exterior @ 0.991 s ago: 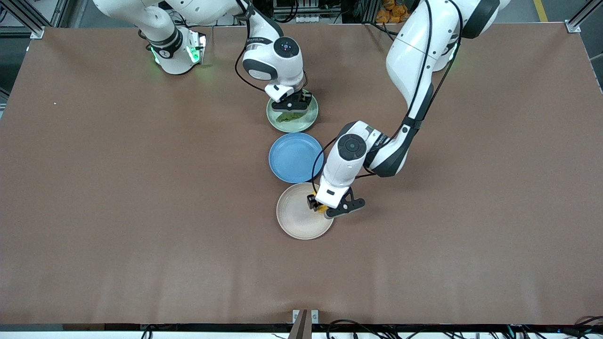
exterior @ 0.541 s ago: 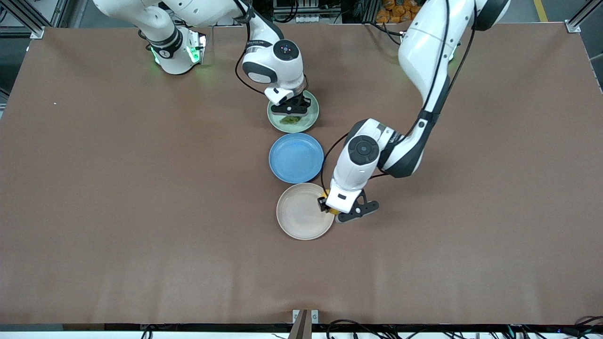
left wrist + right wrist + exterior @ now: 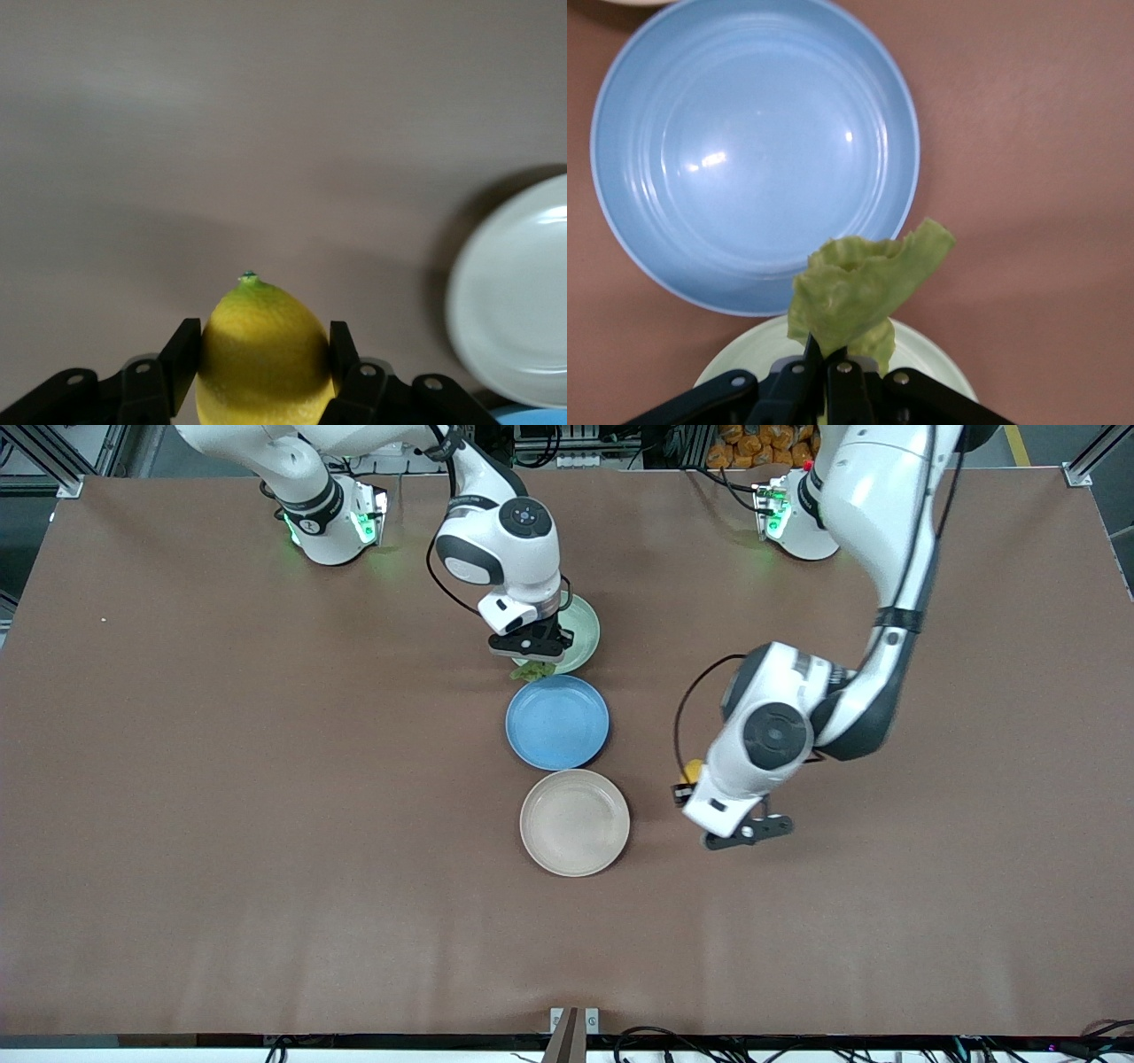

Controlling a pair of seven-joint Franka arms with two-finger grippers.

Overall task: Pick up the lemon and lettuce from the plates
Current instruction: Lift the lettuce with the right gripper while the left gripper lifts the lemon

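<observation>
Left wrist view shows the lemon (image 3: 263, 354) clenched between the two black fingers (image 3: 177, 359) of the left hand (image 3: 700, 790), green tip outward, bare bench beneath it and the beige plate (image 3: 518, 297) at the right edge of the frame. In the front view the lemon (image 3: 694, 767) appears only as a yellow sliver at the hand, right of centre, over open bench well clear of the beige plate (image 3: 574, 822); half a second ago the same hand stood at that plate's rim, so the fruit has been lifted and carried off toward the left arm's end. The lettuce (image 3: 864, 283) hangs crumpled from the tips of the right hand (image 3: 530, 650), which grips it; in the front view the lettuce (image 3: 532, 670) sits in the upper centre of the frame, over the gap between the mint plate (image 3: 580, 631) and the blue plate (image 3: 556, 721), whereas a second ago it lay on the mint plate. Judgement: both items are off their plates, and the picking appears essentially done. The bench (image 3: 221, 824) is a plain brown sheet, unmarked apart from faint creases. Aluminium framing and cables show along the top edge of the frame.
</observation>
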